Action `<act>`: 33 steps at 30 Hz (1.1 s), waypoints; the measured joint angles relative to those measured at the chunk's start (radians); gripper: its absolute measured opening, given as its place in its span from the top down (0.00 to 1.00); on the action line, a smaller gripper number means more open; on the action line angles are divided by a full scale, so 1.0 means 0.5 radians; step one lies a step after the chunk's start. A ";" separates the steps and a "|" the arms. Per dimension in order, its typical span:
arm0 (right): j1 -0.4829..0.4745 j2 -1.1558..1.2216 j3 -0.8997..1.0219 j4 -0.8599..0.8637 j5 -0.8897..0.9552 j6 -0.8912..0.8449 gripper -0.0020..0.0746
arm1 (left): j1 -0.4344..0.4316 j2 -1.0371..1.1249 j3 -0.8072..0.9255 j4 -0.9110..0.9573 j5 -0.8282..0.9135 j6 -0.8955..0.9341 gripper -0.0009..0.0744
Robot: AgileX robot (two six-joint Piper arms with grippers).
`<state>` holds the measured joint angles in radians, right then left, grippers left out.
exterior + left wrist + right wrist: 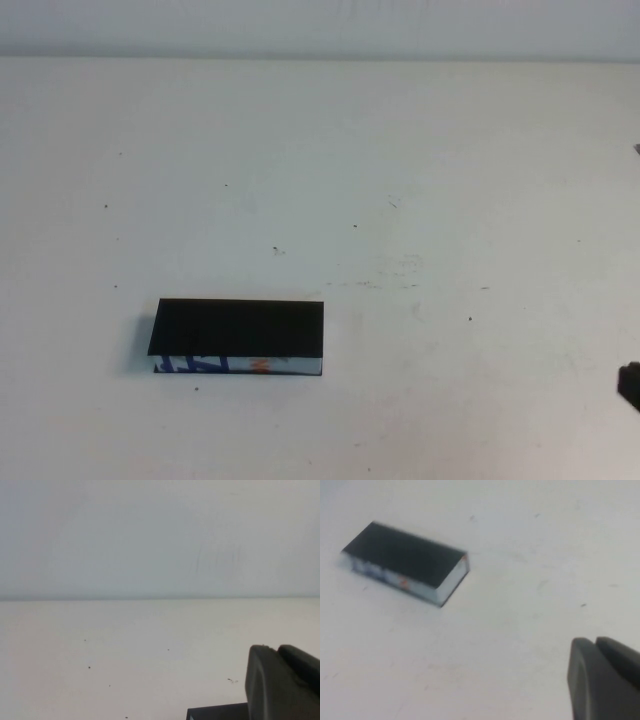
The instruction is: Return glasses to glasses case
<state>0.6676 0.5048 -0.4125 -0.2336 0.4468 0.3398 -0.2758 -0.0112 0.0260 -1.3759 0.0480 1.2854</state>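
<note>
The glasses case (pixel 238 336) lies with its lid down on the white table, near the front left; its blue, white and orange front edge faces me. It also shows in the right wrist view (pixel 407 562), and one dark corner of it shows in the left wrist view (pixel 216 713). The glasses are not in view. My left gripper (pixel 274 649) is shut and empty, well above the table just beside the case. My right gripper (pixel 592 641) is shut and empty, well away from the case; only a dark bit of it shows at the high view's right edge (pixel 630 386).
The white table (pixel 400 200) carries only small dark specks and faint scuffs. A pale wall rises behind its far edge (pixel 160 540).
</note>
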 joint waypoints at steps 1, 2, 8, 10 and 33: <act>-0.110 -0.045 0.053 -0.039 -0.075 0.038 0.99 | 0.000 0.000 0.000 0.000 0.000 0.000 0.99; -0.236 -0.102 0.119 -0.065 -0.164 0.061 0.99 | 0.000 0.000 0.000 0.000 0.000 0.000 0.99; -1.027 -0.553 0.604 -0.103 -0.758 0.101 0.99 | 0.000 0.000 0.000 -0.004 -0.001 0.000 0.99; -1.192 -0.699 0.722 -0.107 -0.855 0.106 0.99 | 0.000 0.000 0.000 -0.004 -0.001 0.000 0.99; -1.274 -1.027 0.878 -0.109 -0.894 0.224 0.99 | 0.000 0.000 0.000 -0.004 -0.009 -0.001 0.99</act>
<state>0.0308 -0.0088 0.0264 -0.2879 0.0000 0.4519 -0.2758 -0.0112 0.0260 -1.3779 0.0433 1.2851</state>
